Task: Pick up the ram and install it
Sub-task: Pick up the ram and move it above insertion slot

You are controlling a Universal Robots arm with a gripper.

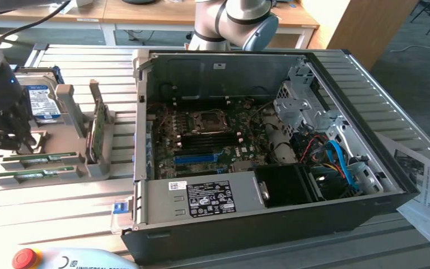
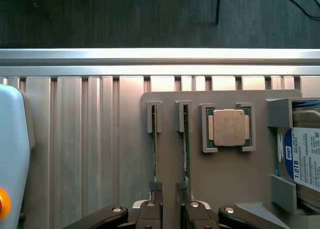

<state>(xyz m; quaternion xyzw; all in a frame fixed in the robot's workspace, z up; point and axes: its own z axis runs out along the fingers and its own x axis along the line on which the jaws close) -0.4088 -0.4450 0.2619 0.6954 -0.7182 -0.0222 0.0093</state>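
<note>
ROBOT ARM OVER THE PARTS HOLDER: The arm's black tool [image 1: 12, 145] hangs above a grey plastic parts holder [image 1: 88, 168] on the slatted aluminium tabletop [image 1: 58, 210], toward the exterior view's left of an open black desktop computer case [image 1: 275, 224]. Its two fingers [image 2: 156, 189] stand apart, with nothing clamped between them.

A long, narrow green circuit-board ram stick [image 2: 155, 139] and a second ram stick [image 2: 185, 149] sit on edge, side by side, each in its own slot of the holder. In the wrist view one fingertip lies over the near end of each stick; whether they touch cannot be told.

Just beside the sticks a square silver processor chip [image 2: 229, 127] rests in its own recess, and beyond it is a blue-labelled hard drive [image 2: 302, 159]. A larger green card [image 1: 96, 131] stands on edge in the holder. Inside the case the green motherboard [image 1: 200, 140] lies exposed. A pale teach pendant with a red button [image 1: 25, 258] lies at the tabletop's near edge in the exterior view.
</note>
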